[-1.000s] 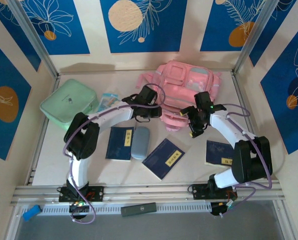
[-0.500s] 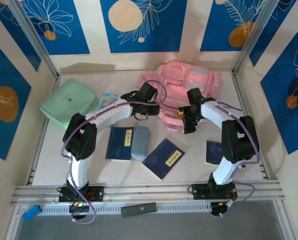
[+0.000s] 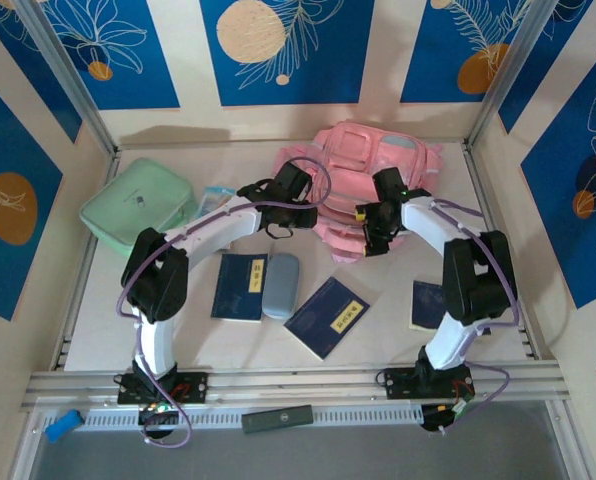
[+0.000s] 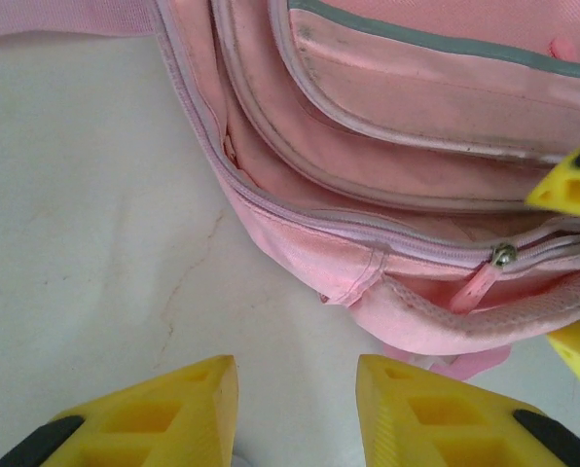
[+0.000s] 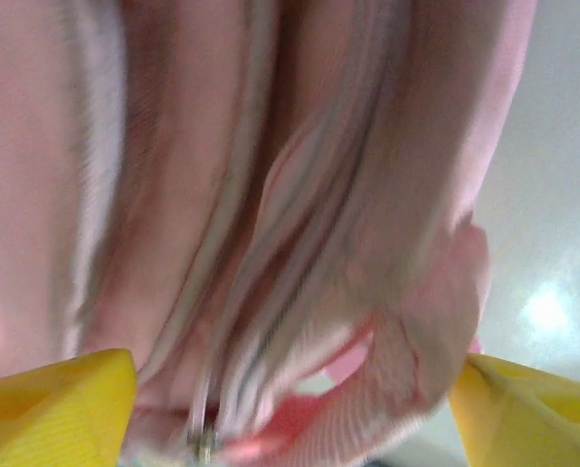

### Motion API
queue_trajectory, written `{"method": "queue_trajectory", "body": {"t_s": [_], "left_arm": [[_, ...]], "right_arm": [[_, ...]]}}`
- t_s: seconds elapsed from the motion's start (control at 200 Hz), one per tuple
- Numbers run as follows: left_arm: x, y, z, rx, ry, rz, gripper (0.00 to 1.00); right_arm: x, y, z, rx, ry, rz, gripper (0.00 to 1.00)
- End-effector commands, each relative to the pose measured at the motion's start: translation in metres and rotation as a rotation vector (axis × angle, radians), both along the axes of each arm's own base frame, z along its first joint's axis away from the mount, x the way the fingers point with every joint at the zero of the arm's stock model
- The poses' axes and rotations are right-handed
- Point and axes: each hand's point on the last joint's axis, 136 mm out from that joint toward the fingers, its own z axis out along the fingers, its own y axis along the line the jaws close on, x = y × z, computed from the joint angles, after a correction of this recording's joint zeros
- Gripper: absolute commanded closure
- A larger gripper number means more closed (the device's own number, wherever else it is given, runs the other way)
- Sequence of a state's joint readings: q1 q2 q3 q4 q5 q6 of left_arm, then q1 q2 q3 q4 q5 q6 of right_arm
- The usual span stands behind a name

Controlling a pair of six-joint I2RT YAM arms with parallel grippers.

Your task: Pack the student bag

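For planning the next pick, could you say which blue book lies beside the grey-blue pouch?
The leftmost blue book, alongside the grey-blue pouch; the middle book and right book lie apart.

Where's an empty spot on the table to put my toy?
Bare table: the far strip between the mint case and the pink bag, and the gap between the middle book and the right book. It's crowded at the bag's front.
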State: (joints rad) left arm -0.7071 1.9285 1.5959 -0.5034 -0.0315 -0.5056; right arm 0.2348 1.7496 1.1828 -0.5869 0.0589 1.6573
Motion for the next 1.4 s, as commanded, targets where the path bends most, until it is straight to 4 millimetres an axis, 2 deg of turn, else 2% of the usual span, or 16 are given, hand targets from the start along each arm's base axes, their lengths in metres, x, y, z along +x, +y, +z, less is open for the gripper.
{"method": "queue_trajectory", "body": {"t_s": [0.0,0.105,0.18,0.375,0.435,0.54,0.665,0.845,0.94,0.985,1.1,1.185,1.27,1.396], "left_arm": [[0.002,0.004,0.022,-0.012,-0.029,-0.005,0.62],[-0.001,0.002,0.025,-0.015,-0.023,-0.033,0.62],[-0.003,0.0,0.028,-0.021,-0.029,-0.064,0.62],[-0.018,-0.013,0.042,-0.073,-0.044,-0.182,0.66],[-0.023,-0.018,0.05,-0.111,-0.081,-0.215,0.66],[-0.03,-0.031,0.067,-0.195,-0.158,-0.281,0.65],[-0.038,-0.051,0.073,-0.221,-0.186,-0.403,0.64],[-0.052,-0.082,0.075,-0.21,-0.256,-0.563,0.62],[-0.051,-0.095,0.075,-0.19,-0.299,-0.623,0.61],[-0.047,-0.101,0.073,-0.186,-0.318,-0.633,0.61],[-0.036,-0.107,0.052,-0.15,-0.292,-0.633,0.61],[-0.034,-0.108,0.031,-0.161,-0.259,-0.601,0.62],[-0.034,-0.112,0.021,-0.243,-0.238,-0.546,0.64],[-0.042,-0.134,0.022,-0.425,-0.214,-0.522,0.68]], "right_arm": [[-0.002,0.0,-0.019,-0.002,0.061,-0.004,0.28],[0.002,0.001,-0.028,0.021,0.068,0.042,0.43],[0.005,0.001,-0.023,-0.002,0.036,0.079,0.58],[0.03,0.002,0.019,-0.035,-0.222,0.208,0.87],[0.038,0.002,0.036,-0.037,-0.315,0.251,0.9],[0.047,0.007,0.067,-0.043,-0.45,0.35,0.94],[0.049,0.017,0.093,-0.054,-0.568,0.463,0.95],[0.04,0.019,0.109,-0.052,-0.596,0.5,0.95],[0.037,0.022,0.113,-0.074,-0.603,0.533,0.95],[0.036,0.024,0.114,-0.063,-0.611,0.545,0.94],[0.036,0.027,0.118,-0.031,-0.635,0.546,0.94],[0.033,0.02,0.123,-0.048,-0.629,0.528,0.94],[0.03,0.008,0.129,-0.057,-0.658,0.49,0.94],[0.031,0.002,0.137,0.009,-0.789,0.492,0.94]]}}
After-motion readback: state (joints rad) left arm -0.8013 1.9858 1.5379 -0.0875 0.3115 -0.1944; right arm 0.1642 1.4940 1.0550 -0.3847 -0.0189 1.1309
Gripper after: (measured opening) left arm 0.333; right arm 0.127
